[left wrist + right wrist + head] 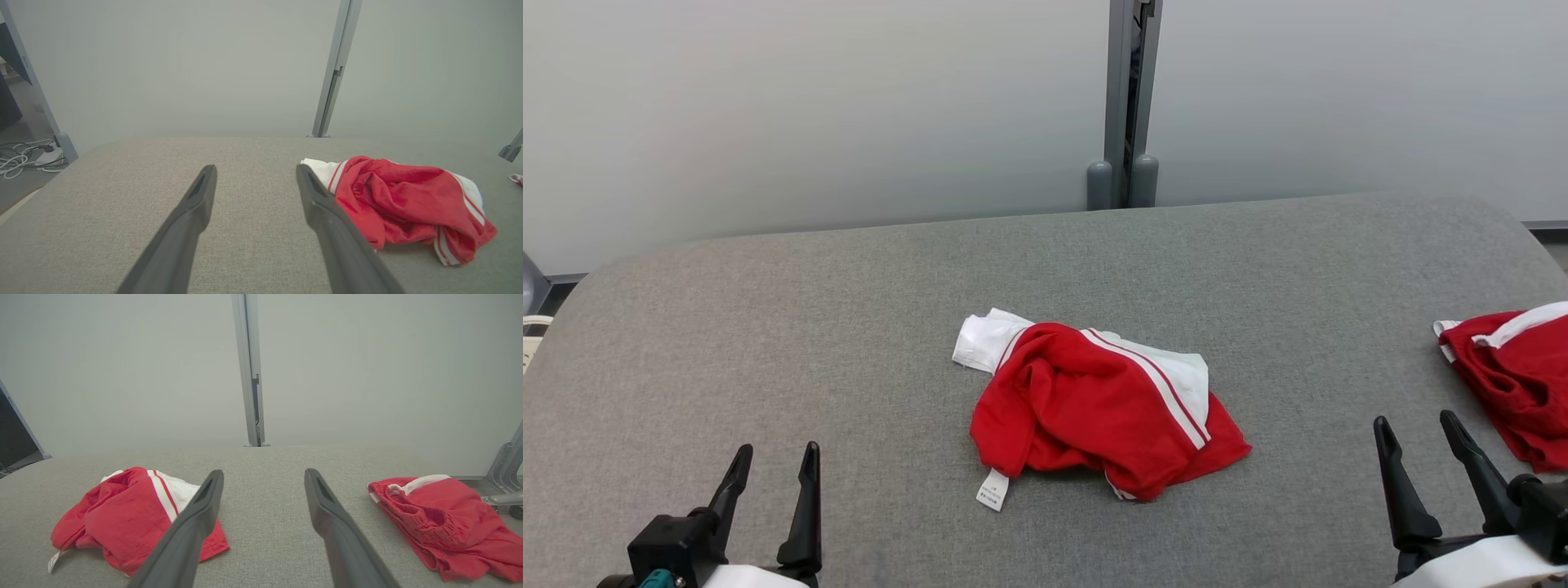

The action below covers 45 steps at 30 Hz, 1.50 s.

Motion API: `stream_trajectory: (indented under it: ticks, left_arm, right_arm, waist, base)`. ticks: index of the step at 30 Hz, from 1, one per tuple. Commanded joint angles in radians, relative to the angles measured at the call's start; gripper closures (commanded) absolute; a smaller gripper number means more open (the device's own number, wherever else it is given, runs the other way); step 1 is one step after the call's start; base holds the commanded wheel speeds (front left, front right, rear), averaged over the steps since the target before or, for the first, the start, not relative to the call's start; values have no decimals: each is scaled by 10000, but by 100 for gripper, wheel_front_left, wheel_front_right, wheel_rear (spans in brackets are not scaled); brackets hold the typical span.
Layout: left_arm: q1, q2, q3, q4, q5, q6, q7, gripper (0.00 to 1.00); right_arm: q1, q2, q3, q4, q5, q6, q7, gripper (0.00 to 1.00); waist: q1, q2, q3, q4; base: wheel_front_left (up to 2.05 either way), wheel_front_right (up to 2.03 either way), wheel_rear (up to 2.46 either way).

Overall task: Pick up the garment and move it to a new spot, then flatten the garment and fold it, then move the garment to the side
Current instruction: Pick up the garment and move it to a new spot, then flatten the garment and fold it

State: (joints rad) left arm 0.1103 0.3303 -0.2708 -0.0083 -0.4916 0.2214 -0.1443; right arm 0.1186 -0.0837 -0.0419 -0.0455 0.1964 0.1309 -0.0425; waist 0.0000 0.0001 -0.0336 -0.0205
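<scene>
Head view: red garment (1094,408) w/ white panels + white side stripes lies crumpled in a heap at approx ctr of grey fabric tabletop (849,327), not flattened, not folded. White section sticks out of the heap toward 10 o'clock, red bulk spreads toward 4 o'clock. Small white label (992,490) hangs off the heap's edge at 7 o'clock, flat on the fabric. Left gripper (777,449) sits at 8 o'clock from the garment, well apart from it, fingers spread wide, nothing between them, tips pointing to 12. Right gripper (1414,420) at 4 o'clock from the garment, also well apart, fingers spread wide, holding nothing, tips leaning slightly toward 11. Neither gripper touches any cloth. Second red garment (1515,376) w/ white trim bunched at the table's 3 o'clock edge, partly cut by the frame, just beside the right gripper at its 1 o'clock, no contact visible. Grey post (1127,98) stands at 12 o'clock behind the table, between pale wall panels. Left wrist view: the task garment lies at 3 o'clock of the fingers, close to the tip of the nearer finger; whether cloth and finger touch there, can't tell. White cables (24,157) on the floor at 9 o'clock off the table edge. Right wrist view: task garment at 8 o'clock, second garment at 4 o'clock, bare fabric between the fingers.
</scene>
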Motion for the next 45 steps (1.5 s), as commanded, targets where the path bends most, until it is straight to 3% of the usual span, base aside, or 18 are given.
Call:
stream_trajectory:
  ticks: [1,22,35,43,44,45]
  left_arm:
    - [60,56,8,-27,53,72,-10,0]
    - [-293,-46,-160,29,-58,42,-22,0]
    - [-1947,-381,-760,260,342,-318,-138,0]
    - [-2471,-646,-900,737,333,-428,-438,0]
    - [-2491,-660,-903,773,329,-428,-485,0]
    - [-2511,-679,-912,807,324,-434,-506,0]
  right_arm:
    - [110,-8,-39,-51,-47,2,70,0]
    - [-142,-121,161,192,216,2,243,0]
    - [-2305,-962,1997,2831,1414,2,332,0]
    - [-3620,-1596,3388,4444,2322,2,404,0]
    - [-3723,-1662,3547,4547,2498,2,381,44]
    - [-3821,-1717,3785,4575,2686,2,325,69]
  waist:
    - [0,-1,7,24]
    - [0,-1,169,268]
    - [0,-1,1636,1400]
    - [0,-1,2037,1714]
    - [0,-1,2058,1729]
    - [0,-1,2078,1744]
  base:
    - [0,0,0]
    - [0,0,0]
    - [0,0,0]
    - [0,0,0]
    - [0,0,0]
    - [0,0,0]
